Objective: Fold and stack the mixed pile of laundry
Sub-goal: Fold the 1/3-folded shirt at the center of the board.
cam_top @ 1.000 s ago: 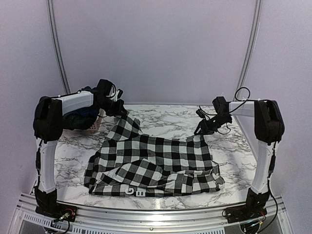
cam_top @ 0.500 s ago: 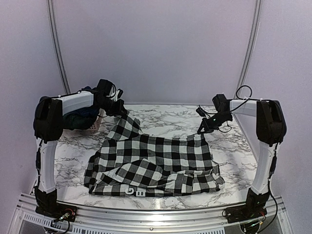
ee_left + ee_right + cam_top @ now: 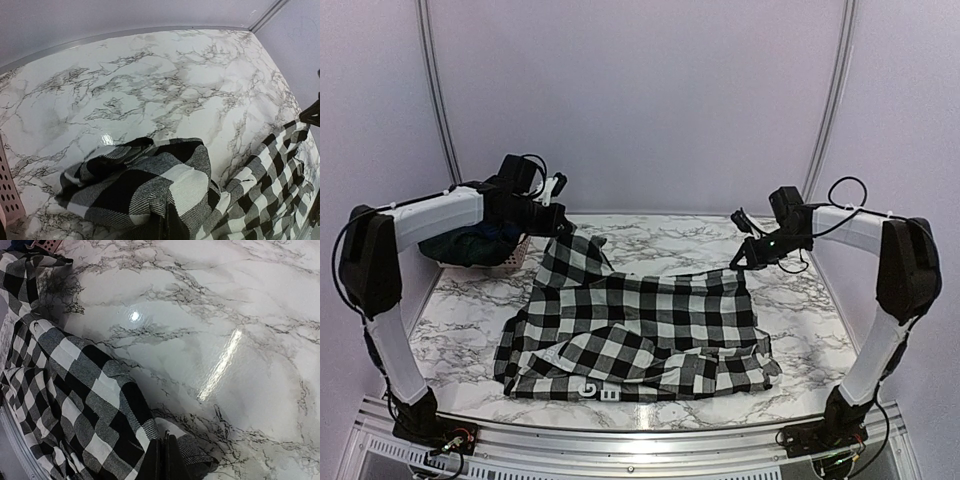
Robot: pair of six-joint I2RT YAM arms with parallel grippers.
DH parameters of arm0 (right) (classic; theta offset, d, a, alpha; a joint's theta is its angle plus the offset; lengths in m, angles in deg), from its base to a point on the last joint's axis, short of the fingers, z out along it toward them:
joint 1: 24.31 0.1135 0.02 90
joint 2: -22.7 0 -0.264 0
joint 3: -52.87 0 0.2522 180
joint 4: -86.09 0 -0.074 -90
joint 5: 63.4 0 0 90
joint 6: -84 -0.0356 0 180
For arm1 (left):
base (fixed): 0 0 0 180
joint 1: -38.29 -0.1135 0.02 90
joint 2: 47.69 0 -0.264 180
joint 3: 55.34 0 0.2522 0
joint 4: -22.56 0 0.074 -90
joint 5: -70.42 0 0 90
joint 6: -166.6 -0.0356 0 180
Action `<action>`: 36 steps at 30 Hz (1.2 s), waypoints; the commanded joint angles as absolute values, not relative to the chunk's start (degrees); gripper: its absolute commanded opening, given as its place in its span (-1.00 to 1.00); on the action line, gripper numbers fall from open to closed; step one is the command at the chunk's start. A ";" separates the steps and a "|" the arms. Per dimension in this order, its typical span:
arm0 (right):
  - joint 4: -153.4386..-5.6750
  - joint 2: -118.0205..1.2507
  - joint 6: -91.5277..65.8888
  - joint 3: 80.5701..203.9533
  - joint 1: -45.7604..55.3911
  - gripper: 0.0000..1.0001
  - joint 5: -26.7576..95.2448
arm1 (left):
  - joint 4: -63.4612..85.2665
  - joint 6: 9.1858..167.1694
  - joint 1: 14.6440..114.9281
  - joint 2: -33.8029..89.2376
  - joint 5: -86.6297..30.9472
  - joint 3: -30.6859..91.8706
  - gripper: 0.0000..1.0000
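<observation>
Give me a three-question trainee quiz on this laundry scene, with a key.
1. Pick one: the checked shirt is pinched by A) the left fingers only, B) the right fingers only, C) both.
2. True or false: the dark clothes sit in the basket.
3. Fill in: the shirt's near edge rests on the ___ table.
Key: 1 C; 2 true; 3 marble.

One small white marking (image 3: 597,392) stood on the near hem of the black-and-white check shirt (image 3: 650,320); its characters were illegible. No other lettering could be read.
</observation>
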State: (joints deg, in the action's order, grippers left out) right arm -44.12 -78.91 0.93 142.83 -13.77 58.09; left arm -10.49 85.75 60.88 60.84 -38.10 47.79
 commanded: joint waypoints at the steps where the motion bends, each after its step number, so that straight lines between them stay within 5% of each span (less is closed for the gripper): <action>1: -46.19 -76.09 -0.57 138.69 -12.53 -1.00 58.94 | -9.34 81.39 64.40 51.32 -34.43 38.39 -1.00; 14: -49.08 -65.91 -4.13 123.90 -12.59 -1.00 56.59 | -3.46 86.61 73.24 33.39 -25.60 9.83 -1.00; 28: -46.27 -68.99 -12.07 118.83 -12.71 -1.00 46.18 | 4.95 91.63 81.59 30.82 -20.30 -5.42 -0.98; 32: -44.80 -69.59 -12.24 119.92 -12.73 -0.90 46.78 | 3.20 90.26 82.58 30.19 -19.86 -5.09 -0.69; 34: -41.14 -69.99 -11.76 122.49 -12.67 -0.52 45.13 | -1.06 90.14 82.69 30.08 -18.10 -2.55 -0.52; 36: -39.15 -68.95 -11.93 126.76 -12.78 -0.22 44.41 | -3.35 91.31 82.65 27.73 -18.37 0.35 -0.13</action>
